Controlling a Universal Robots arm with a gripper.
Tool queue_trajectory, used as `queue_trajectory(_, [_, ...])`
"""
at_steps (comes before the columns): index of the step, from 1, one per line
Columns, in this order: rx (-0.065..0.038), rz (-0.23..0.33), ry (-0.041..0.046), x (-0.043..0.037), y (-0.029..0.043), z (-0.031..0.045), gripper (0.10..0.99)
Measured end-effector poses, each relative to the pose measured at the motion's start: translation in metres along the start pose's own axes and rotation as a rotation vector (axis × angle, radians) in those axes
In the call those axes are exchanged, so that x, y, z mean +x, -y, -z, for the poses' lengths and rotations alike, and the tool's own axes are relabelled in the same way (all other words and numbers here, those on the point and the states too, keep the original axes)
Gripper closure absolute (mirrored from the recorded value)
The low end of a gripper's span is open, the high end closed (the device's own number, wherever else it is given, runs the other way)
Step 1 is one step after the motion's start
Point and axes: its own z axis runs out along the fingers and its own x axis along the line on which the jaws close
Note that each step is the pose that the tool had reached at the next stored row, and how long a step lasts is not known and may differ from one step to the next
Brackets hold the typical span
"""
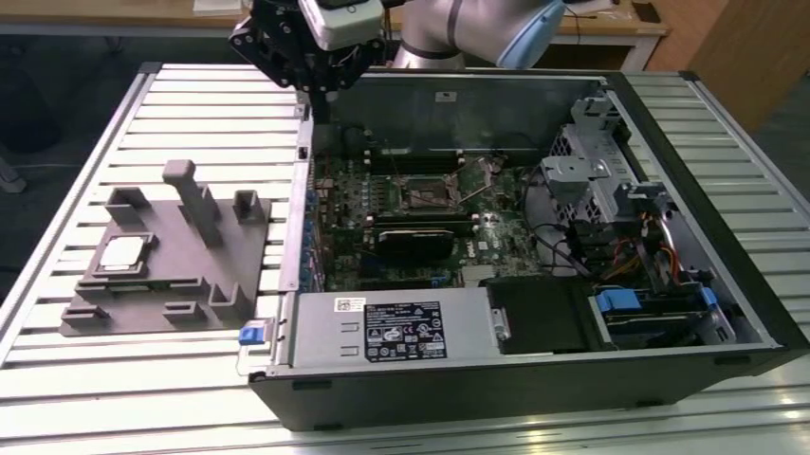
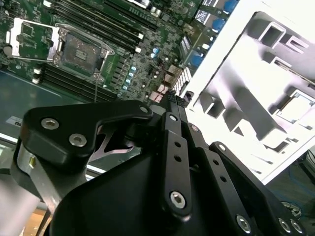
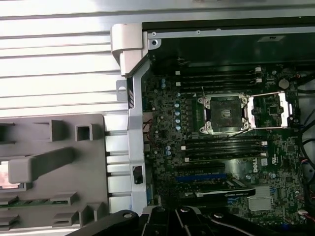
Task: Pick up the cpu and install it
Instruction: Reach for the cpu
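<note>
One gap matters: hand (image 1: 324,87), fingers pinched together and empty, hangs above the far corner of the case (image 1: 481,95), while the cpu (image 1: 123,254) lies flat in the grey fixture (image 1: 133,313), well apart toward the exterior view's left.

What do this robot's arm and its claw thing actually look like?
The arm is a smooth silvery-grey tube with rounded joints and a pale blue cap. Its gripper is matte black, built of angular hinged bars fastened with shiny silver screws. A whitish box sits at the wrist.
</note>
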Motion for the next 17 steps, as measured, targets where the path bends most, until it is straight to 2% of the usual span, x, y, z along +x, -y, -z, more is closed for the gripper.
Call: queue_trajectory(17, [0.0, 0.0, 0.0, 0.0289, 0.0022, 0.0008, 0.98])
